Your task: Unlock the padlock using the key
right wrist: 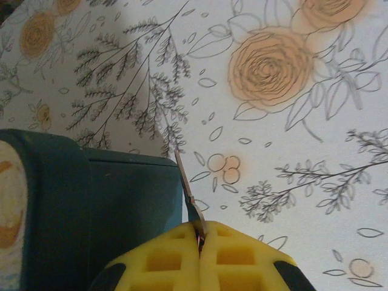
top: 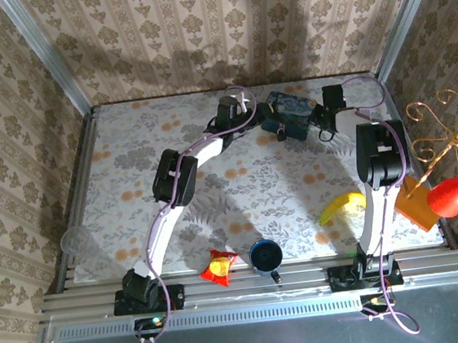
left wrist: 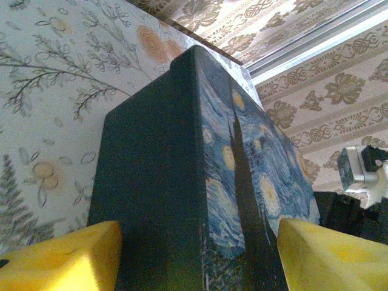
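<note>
Yellow-padded left claw clamps the blue starry-night painted tin box by its sides. Your right claw is pinched together on the thin silvery metal key. The tiny dark padlock sits at the tin's near side. You seem to be on the approach, so next aim the key tip squarely into the keyhole.

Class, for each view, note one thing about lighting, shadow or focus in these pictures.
Top external: the left arm throws a soft shadow on the table. Left wrist: the blue tin is dim, the rail behind it glares white. Right wrist: the yellow pads are blurred, the key sharper.
</note>
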You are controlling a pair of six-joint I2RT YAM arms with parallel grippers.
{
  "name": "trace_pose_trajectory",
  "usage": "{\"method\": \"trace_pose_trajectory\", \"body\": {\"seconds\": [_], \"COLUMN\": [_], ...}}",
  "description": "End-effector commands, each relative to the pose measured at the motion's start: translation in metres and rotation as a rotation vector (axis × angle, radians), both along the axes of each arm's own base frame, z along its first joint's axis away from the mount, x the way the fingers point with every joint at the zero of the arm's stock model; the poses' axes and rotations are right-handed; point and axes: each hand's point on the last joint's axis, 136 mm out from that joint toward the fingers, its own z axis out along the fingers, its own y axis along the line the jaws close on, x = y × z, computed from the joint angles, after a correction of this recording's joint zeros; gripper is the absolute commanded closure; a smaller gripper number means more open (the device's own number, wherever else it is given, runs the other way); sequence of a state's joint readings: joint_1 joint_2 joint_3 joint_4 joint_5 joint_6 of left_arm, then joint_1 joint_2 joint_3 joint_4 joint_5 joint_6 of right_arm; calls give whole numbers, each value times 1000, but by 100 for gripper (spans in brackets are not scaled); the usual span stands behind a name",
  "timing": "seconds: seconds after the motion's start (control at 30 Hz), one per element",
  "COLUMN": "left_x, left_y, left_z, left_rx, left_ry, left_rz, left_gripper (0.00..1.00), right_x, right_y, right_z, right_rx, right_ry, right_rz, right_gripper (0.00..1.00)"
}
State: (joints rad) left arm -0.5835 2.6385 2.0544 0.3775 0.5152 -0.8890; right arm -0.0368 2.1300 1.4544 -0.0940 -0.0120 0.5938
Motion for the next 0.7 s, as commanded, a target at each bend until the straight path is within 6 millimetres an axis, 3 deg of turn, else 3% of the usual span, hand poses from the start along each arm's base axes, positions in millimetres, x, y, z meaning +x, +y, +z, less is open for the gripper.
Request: {"method": "trace_pose_trajectory", "body": {"seconds": [0.0, 0.17, 0.37, 0.67], "left_x": [-43, -59, -80, -123], "left_y": [-24, 0, 40, 108], "left_z": [56, 47, 41, 35], "left_rx": [-86, -78, -60, -17], "left_ry": [-103, -91, -94, -94], "left_rz": [-134, -106, -36, 104], "left_gripper": [32, 32, 32, 31], "right_x": [11, 10, 0, -37], "right_y": [64, 90, 134, 213], "right_z": [4, 2, 4, 11], "right_rx": [96, 113, 125, 200], "right_ry": [-55, -53, -54, -64], "right_rz": [185, 237, 315, 419], "right_gripper": [100, 100, 100, 100]}}
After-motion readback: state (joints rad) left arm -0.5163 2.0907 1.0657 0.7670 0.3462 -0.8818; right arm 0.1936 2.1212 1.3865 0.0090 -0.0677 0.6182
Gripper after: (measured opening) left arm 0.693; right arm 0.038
